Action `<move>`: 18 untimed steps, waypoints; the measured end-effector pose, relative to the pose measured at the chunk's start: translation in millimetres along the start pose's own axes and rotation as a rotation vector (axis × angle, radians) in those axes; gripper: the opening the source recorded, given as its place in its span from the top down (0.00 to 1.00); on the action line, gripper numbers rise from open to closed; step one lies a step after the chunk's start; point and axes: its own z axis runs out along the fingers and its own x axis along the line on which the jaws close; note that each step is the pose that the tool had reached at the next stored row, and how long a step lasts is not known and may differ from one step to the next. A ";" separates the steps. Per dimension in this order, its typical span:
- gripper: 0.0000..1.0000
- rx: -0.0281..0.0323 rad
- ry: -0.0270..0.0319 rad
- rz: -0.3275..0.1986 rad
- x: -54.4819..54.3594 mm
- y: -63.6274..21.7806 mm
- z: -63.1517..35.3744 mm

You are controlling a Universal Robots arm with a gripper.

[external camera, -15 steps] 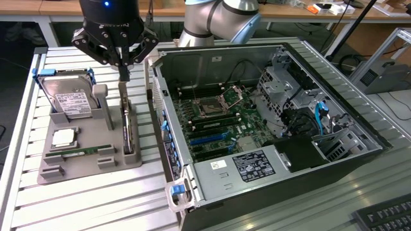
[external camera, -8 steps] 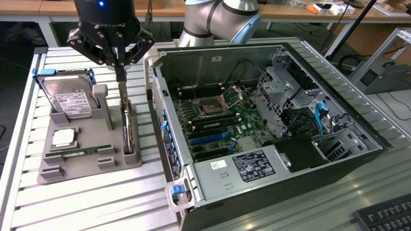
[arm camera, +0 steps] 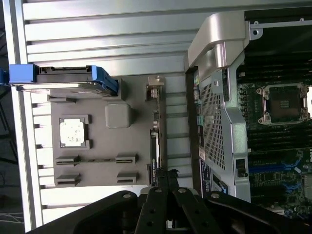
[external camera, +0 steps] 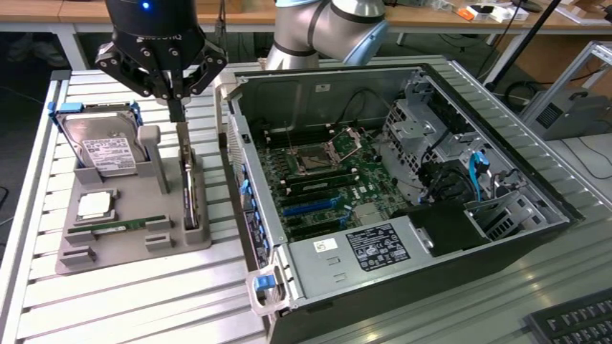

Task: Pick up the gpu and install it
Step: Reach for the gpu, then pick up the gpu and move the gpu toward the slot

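claw [external camera: 178,115] pinched shut on nothing above gpu [external camera: 191,186] top edge; card unlifted in holder [external camera: 115,252] beside computer case [external camera: 497,252]; install outstanding

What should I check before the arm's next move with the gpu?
1. The gripper shut on the gpu at its upper edge: not ok, it is shut on nothing above the gpu.
2. The gpu free of the grey holder: not ok, it stands on edge in its slot.
3. The computer case open, with the motherboard exposed: ok.
4. The blue expansion slots unoccupied: ok, no card in them.
5. The hard drive apart from the gpu: ok.
6. Grip firm enough to lift: cannot tell.
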 end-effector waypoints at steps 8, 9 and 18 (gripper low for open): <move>0.89 0.0000 0.0000 0.000 0.0 0.0 0.0; 0.89 0.0000 -0.0001 0.000 0.0 0.0 0.0; 0.64 0.0000 0.0000 0.000 0.0 0.0 0.0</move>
